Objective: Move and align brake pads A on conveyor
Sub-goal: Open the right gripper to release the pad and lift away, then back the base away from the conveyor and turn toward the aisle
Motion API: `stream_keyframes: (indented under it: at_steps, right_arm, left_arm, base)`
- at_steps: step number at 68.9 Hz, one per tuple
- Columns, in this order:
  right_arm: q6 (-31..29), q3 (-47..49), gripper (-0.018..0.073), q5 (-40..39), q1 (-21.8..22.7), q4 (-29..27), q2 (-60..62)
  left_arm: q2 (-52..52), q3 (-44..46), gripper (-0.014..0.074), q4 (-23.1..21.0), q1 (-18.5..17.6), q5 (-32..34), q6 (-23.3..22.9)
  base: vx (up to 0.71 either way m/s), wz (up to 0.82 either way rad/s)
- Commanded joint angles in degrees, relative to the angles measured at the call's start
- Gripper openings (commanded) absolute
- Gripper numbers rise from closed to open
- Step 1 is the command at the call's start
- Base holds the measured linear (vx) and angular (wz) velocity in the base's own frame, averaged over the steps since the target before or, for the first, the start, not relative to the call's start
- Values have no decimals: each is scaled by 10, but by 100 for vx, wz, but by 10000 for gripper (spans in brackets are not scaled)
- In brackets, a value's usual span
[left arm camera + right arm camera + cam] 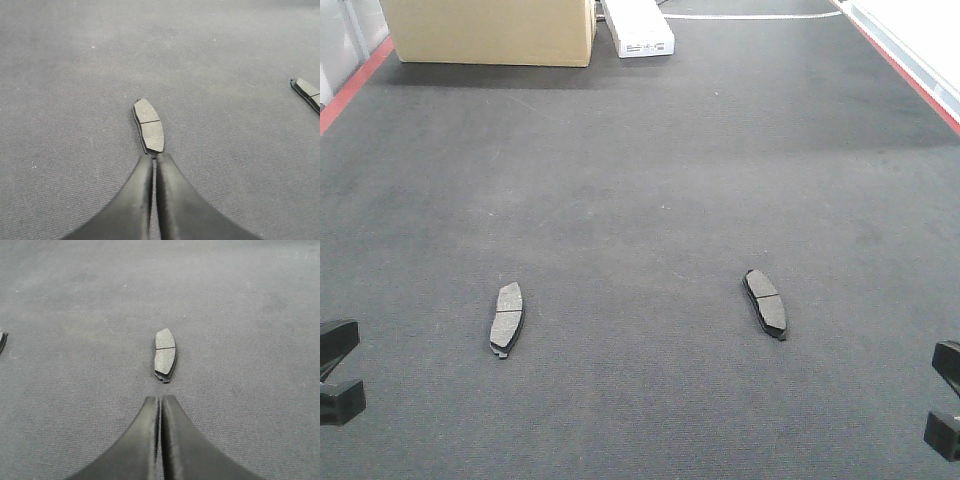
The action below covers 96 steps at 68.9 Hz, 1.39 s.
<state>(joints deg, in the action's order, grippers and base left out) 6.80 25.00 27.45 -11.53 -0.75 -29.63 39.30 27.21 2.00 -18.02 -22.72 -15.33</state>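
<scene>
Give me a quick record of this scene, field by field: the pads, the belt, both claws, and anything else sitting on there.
Surface: conveyor, dark matte belt, red strip at its edge
Brake pads in view: two, lying flat, side by side, far apart
Left pad: groove across its middle
Right pad: groove across its middle
Left claw: shut, raised above the belt, short of the left pad
Right claw: shut, short of the right pad, bare belt between
Far end: cardboard box, white box

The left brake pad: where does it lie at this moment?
In the front view the left brake pad lies flat on the conveyor, apart from the other pad on its right; the left wrist view shows it beyond the left gripper.
</scene>
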Motion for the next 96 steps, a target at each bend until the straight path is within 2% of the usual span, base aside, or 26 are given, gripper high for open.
stream_keyframes:
  at_steps: [1, 35, 96]
  right_arm:
    - [-4, 15, -10, -42, 2, 2, -1]
    - [-4, 15, -10, -42, 2, 2, -4]
    - [-4, 15, -10, -42, 2, 2, -4]
  left_arm:
    - [-2, 14, -6, 1, -2, 38, -3]
    - [-2, 14, -6, 1, -2, 38, -3]
    - [-2, 14, -6, 1, -2, 38, -3]
  base:
    - [0, 0]
    - [-4, 1]
    - [-21, 1]
